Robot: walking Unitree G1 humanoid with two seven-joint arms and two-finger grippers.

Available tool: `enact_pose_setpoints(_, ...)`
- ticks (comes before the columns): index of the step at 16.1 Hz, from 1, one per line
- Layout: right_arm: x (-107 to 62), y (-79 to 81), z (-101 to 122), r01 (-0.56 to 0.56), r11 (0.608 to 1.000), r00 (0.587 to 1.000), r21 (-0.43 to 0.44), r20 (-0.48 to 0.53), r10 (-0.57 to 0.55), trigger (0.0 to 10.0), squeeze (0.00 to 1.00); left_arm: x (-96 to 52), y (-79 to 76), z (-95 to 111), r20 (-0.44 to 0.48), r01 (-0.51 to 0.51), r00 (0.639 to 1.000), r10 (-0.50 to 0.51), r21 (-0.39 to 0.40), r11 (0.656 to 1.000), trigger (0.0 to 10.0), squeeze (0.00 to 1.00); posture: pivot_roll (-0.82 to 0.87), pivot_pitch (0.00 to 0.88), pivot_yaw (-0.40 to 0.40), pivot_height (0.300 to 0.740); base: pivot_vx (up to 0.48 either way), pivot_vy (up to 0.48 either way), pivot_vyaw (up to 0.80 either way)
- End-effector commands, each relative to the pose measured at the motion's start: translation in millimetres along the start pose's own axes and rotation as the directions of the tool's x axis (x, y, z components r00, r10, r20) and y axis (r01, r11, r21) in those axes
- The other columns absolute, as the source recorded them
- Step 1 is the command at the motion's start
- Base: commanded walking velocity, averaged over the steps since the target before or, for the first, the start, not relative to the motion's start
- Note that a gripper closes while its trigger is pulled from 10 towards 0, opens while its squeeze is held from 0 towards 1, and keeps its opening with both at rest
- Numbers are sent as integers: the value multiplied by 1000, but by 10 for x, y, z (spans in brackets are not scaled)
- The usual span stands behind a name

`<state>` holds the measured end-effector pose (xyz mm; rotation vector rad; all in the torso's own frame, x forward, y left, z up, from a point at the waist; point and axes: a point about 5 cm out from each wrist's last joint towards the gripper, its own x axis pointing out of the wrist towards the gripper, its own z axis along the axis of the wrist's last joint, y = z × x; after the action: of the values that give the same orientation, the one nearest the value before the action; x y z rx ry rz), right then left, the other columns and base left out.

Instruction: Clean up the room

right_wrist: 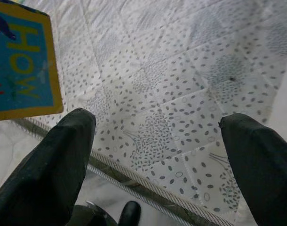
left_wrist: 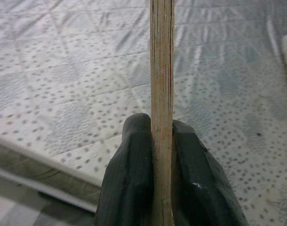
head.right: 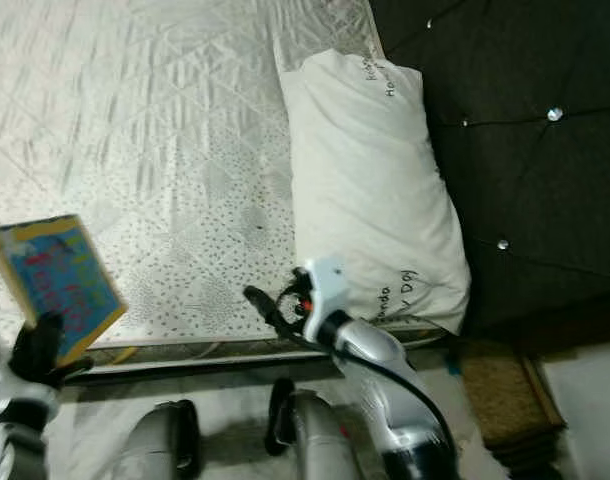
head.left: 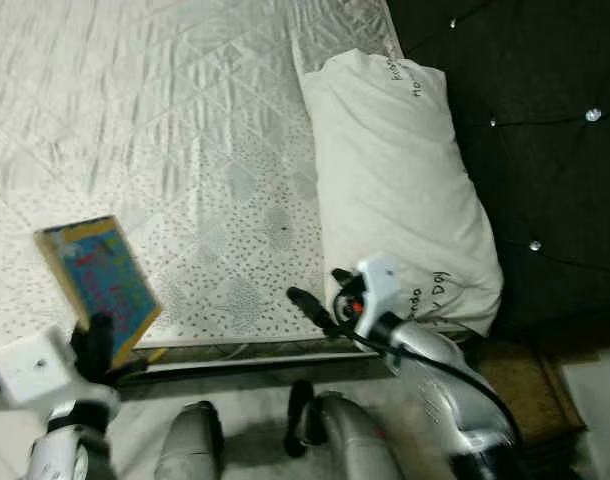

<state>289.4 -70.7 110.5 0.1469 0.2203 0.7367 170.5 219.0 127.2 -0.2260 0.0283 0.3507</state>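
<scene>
Left eye view: quilted white mattress (head.left: pixel 165 120) across most of frame, white pillow (head.left: pixel 400 190) lying at its right side against dark tufted headboard (head.left: pixel 525 130). Left gripper (head.left: pixel 95 345) at lower left, clamped on lower edge of book (head.left: pixel 100 280); book raised above mattress near-edge, tilted, blue cover with yellow border facing up. Right gripper (head.left: pixel 315 305) hovering over mattress edge just beside pillow's near end, holding nothing.

Right eye view: same layout, nothing added.

Left wrist view: book seen edge-on, tan page block pinched between both black fingertips (left_wrist: pixel 134 155), narrow grip, mattress beyond.

Right wrist view: fingers (right_wrist: pixel 63 155) spread wide, empty, speckled mattress fabric between them; book corner with yellow lettering at frame edge.

Judgement: step in hand is carrying book off bed. Keep pinch firm, hold book level, avoid snagging mattress piping.
</scene>
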Motion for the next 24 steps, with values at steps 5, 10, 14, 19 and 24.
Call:
enact_pose_setpoints(5,155,31,-46,-75,997,997,-4,-23,75,10000,0,-172,101,100,60,-99,993,99,-3,995,10000,0,155,336,-271,685,0,0,0)
enact_pose_setpoints(10,253,-30,19,-28,999,999,-15,30,28,10000,0,-153,119,110,71,-99,993,98,13,995,10000,0,167,312,-260,685,0,0,0)
enact_pose_setpoints(14,384,-40,127,-28,998,998,-58,54,32,10000,0,-55,96,88,55,-51,997,50,25,998,10000,0,142,305,-223,685,0,0,0)
enact_pose_setpoints(19,715,414,368,-109,992,983,-64,143,117,10000,0,97,55,80,66,-24,998,22,34,999,10000,0,107,280,-184,685,0,0,0)
enact_pose_setpoints(24,821,1168,315,-354,928,919,-118,140,369,10000,0,-264,609,32,62,-315,948,312,62,947,10000,0,135,282,-233,685,0,0,0)
